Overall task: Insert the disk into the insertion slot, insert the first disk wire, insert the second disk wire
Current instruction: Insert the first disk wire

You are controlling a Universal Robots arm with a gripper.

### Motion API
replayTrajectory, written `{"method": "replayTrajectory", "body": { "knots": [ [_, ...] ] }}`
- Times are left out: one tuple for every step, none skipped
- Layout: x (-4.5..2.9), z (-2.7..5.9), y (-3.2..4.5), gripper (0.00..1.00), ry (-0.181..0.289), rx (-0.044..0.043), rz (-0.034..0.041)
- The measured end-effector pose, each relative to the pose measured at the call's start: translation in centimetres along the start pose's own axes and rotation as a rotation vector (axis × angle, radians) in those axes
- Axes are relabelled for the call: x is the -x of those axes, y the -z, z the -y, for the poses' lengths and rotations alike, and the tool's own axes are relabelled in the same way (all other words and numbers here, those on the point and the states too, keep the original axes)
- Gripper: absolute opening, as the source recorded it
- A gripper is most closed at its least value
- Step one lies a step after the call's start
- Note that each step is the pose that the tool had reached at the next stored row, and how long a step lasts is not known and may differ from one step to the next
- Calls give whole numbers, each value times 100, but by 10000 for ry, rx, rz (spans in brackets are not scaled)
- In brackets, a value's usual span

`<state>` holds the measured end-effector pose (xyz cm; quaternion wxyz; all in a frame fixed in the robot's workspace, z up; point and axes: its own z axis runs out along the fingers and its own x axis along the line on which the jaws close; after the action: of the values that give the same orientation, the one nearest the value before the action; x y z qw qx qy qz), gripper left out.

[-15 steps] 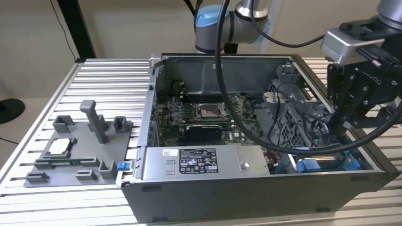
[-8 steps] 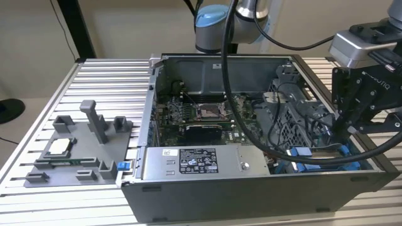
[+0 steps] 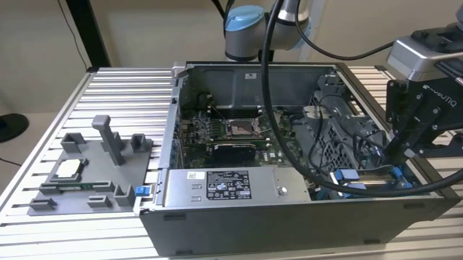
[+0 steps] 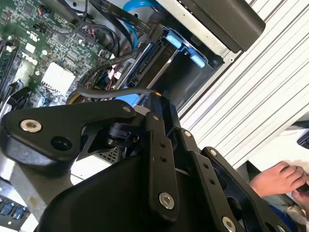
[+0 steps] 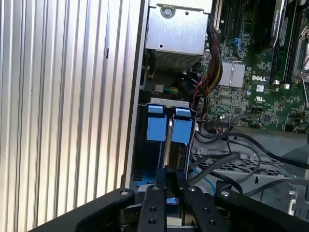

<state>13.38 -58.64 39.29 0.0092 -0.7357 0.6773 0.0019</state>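
1. The gripper (image 3: 396,158) is lowered into the open computer case (image 3: 289,233) at the exterior view's right, just above the insertion slot (image 5: 167,102).
2. The disk (image 5: 169,142) is seen edge-on inside that slot, set between two blue tabs (image 5: 155,123).
3. The gripper is clenched.
4. Black cables (image 5: 217,162) are draped just beside the slot.
5. The case is carried by the ribbed desk (image 3: 123,92).
6. A person's hand (image 4: 277,176) is seen beyond the desk's edge.
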Motion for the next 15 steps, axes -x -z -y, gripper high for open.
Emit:
{"method": "replayTrajectory", "body": {
  "knots": [
    [-1,1,-1,0,1,1,1],
    [-1,1,0,0,0,1,1],
    [-1,1,-1,0,0,0,1],
    [-1,1,-1,0,0,0,1],
    [-1,1,-1,0,0,0,0],
    [-1,1,-1,0,-1,1,1],
    [-1,1,-1,0,-1,0,1],
    [-1,1,-1,0,-1,1,1],
    [-1,1,-1,0,-1,0,1],
    [-1,2,-1,0,-1,0,1],
    [-1,2,-1,0,-1,0,1],
    [-4,1,0,0,-2,1,-1],
    [-9,2,-1,0,-5,14,1],
    [-16,5,-2,0,-7,39,5],
    [-26,9,-3,0,-10,75,7]
  ]
}}
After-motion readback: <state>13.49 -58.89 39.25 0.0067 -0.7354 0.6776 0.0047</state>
